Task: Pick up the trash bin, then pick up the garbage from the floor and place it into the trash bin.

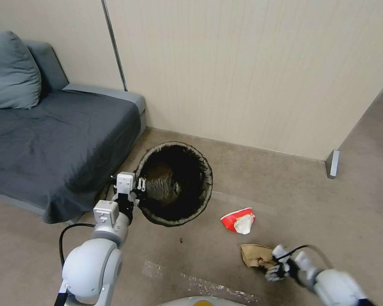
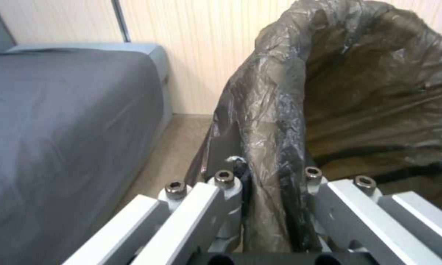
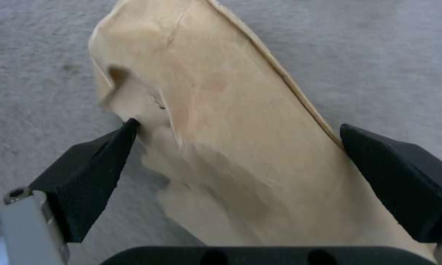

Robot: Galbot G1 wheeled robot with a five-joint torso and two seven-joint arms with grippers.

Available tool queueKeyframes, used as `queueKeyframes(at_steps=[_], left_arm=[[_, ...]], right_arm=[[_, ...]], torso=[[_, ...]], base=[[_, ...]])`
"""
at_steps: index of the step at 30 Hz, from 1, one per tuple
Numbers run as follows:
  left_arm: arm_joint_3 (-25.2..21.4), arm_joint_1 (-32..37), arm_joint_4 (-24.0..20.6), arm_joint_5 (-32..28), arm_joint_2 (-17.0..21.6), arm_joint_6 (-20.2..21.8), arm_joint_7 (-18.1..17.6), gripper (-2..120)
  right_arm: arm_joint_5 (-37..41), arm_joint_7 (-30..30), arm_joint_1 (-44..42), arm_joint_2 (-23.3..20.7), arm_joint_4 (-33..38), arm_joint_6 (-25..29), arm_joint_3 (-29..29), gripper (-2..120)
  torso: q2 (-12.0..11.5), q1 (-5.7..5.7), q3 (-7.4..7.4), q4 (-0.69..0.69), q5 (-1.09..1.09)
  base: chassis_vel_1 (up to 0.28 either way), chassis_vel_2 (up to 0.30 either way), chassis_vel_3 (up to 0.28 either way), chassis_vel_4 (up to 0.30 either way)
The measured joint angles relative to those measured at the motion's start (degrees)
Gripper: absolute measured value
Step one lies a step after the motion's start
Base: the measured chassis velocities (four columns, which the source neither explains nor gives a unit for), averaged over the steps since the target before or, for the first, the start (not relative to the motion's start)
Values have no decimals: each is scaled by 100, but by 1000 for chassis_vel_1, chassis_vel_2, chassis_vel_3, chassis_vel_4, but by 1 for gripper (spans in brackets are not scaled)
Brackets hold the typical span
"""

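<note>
Near the right of the floor (image 1: 336, 204), the right gripper (image 3: 235, 136) hangs low over a crumpled brown paper bag (image 3: 221, 129), its black pads (image 3: 98, 169) spread to either side: one pad touches the creased edge, the other stands just clear. The bag looks light, thin and easily crushed, so a pinch across its narrow middle should suit; it may buckle or slip if caught only by an edge. To the left, beside the grey sofa (image 1: 51, 140), the left gripper (image 1: 141, 185) is pinched on the near-left rim of the trash bin (image 1: 174, 182), clamping the dark liner (image 2: 275, 147). A red-and-white wrapper (image 1: 239, 221) lies between bin and bag.
</note>
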Motion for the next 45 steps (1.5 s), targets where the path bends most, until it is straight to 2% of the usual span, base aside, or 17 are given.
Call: queueKeyframes(at_steps=[1, 2, 4, 6, 8, 45], left_arm=[[5, 0, 0, 2, 1, 0, 3, 5], [5, 0, 0, 2, 1, 0, 3, 5], [7, -1, 0, 5, 1, 2, 3, 5], [7, -2, 0, 5, 2, 3, 4, 5], [8, -2, 0, 6, 2, 3, 4, 5], [10, -3, 0, 6, 2, 15, 2, 5]], right_arm=[[-15, 0, 16, 31, -30, 2, -18, 100], [-15, 0, 16, 31, -30, 2, -18, 100], [-26, 0, 46, 50, -70, 2, -16, 100], [-27, 0, 63, 75, -99, 2, -27, 100], [-27, 0, 73, 82, -112, 2, -27, 100], [-24, -7, 142, 159, -219, -11, -47, 100]], torso=[[0, 0, 0, -1, 15], [0, 0, 0, -1, 15], [0, 0, 0, -2, -3], [0, 0, 0, -1, 8], [0, 0, 0, -2, 1], [0, 0, 0, -1, 4]], base=[[0, 0, 0, 0], [0, 0, 0, 0], [0, 0, 0, 0], [0, 0, 0, 0], [0, 0, 0, 0], [0, 0, 0, 0]])
